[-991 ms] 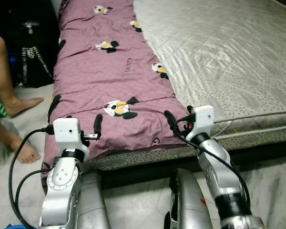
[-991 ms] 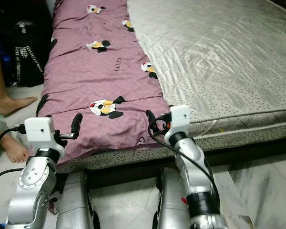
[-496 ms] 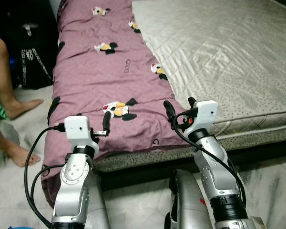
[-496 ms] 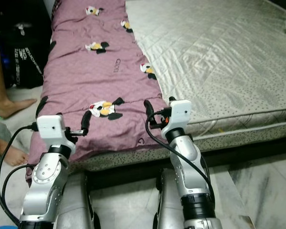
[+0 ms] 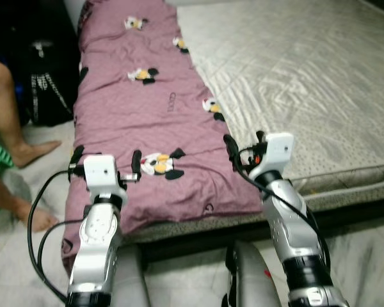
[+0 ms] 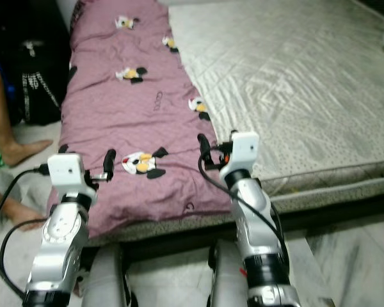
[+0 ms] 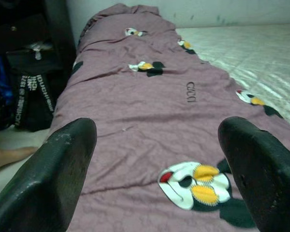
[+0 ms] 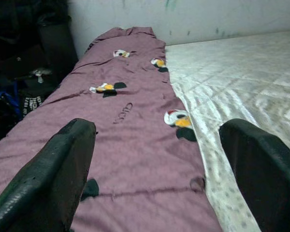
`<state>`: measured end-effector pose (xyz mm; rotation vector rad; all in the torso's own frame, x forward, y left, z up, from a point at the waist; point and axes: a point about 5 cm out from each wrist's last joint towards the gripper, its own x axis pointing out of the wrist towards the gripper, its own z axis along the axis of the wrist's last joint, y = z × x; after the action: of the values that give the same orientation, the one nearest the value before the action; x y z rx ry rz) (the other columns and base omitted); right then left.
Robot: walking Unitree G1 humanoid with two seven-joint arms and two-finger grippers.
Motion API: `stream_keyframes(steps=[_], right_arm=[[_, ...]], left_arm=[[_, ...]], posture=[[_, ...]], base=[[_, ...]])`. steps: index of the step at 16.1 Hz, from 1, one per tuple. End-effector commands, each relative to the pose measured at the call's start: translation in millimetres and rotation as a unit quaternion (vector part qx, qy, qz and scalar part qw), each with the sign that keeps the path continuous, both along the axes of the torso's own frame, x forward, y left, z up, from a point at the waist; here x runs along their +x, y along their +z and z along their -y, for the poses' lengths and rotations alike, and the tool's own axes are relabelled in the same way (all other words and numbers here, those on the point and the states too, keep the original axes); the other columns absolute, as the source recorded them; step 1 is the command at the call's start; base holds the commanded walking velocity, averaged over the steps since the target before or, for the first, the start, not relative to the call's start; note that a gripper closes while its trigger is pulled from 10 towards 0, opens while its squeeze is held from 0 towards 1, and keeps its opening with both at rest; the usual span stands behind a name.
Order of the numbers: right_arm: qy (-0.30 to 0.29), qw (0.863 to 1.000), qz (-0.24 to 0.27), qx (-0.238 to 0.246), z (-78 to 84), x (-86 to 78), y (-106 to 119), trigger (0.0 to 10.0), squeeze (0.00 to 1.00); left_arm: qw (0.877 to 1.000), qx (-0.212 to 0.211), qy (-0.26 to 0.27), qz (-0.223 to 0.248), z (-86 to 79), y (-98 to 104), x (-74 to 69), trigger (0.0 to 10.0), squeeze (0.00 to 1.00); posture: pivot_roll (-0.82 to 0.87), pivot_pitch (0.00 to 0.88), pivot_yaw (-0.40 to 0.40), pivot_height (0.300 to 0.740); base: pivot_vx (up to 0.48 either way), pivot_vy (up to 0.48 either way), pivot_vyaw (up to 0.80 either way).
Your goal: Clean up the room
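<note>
1. The blanket (image 5: 147,121) lies on the mattress (image 5: 294,83), its long axis straight away from both grippers.
2. Left gripper (image 5: 106,166) and right gripper (image 5: 244,148) hover over its near end, spread wide, empty (equally near).

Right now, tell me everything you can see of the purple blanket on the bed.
The purple blanket is a mauve, lightly wrinkled cloth printed with cartoon faces and small lettering. It lies folded in a long strip down the left side of the pale quilted mattress, its near end draping over the bed's edge. The left gripper and right gripper hover open above its near corners.
</note>
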<state>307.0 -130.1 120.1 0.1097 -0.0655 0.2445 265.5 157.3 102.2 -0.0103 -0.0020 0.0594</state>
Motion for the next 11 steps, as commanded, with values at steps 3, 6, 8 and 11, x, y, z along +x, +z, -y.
stream_keyframes(steps=[3, 6, 8, 11], right_arm=[[-0.004, 1.0, 0.003, -0.003, 2.6, 2.7, 2, 10.0, 0.0], [-0.011, 1.0, 0.01, -0.003, 3.4, 7.1, 6, 10.0, 0.0], [-0.014, 1.0, 0.014, -0.004, 4.1, 10.2, 8, 10.0, 0.0], [-0.028, 0.999, 0.014, -0.013, 5.5, 14.7, 10, 10.0, 0.0]], left_arm=[[1.0, 0.014, 0.006, -0.004, -0.2, -4, -0.3, 10.0, 0.0], [1.0, 0.022, 0.016, -0.004, -2.4, -3, 5.6, 10.0, 0.0], [1.0, 0.022, 0.015, 0.0, -3.7, -1, 8.3, 10.0, 0.0], [0.999, 0.025, 0.021, -0.002, -4.8, 0, 10.0, 10.0, 0.0]], posture=[[-0.06, 0.0, 0.032, 0.687], [-0.07, 0.0, 0.036, 0.717], [-0.06, 0.0, 0.035, 0.732], [-0.05, 0.0, 0.028, 0.737]], base=[[0.0, 0.0, 0.0], [0.0, 0.0, 0.0], [0.0, 0.0, 0.0], [0.0, 0.0, 0.0]])
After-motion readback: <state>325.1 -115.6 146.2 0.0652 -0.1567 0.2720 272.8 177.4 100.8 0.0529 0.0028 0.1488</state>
